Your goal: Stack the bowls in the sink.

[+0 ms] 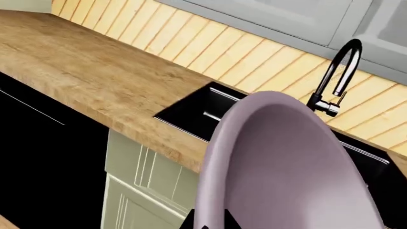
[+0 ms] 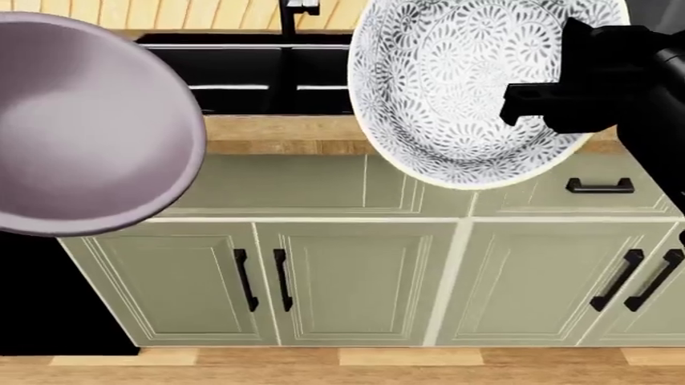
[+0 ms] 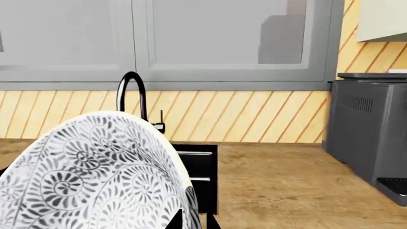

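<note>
- hovering in front of the green cabinets (image 2: 354, 281), the purple bowl (image 2: 80, 120) is tilting on the left; its gripper is hidden, grip unclear.
- right gripper (image 2: 535, 104) is clamping the patterned white bowl's (image 2: 460, 88) rim, short of the black sink (image 2: 246, 72) in the worktop (image 2: 278, 132).

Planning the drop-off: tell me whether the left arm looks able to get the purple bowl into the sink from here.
Probably yes. The purple bowl hangs before the counter, and the sink lies open with nothing blocking it; only the faucet at the back needs avoiding.
</note>
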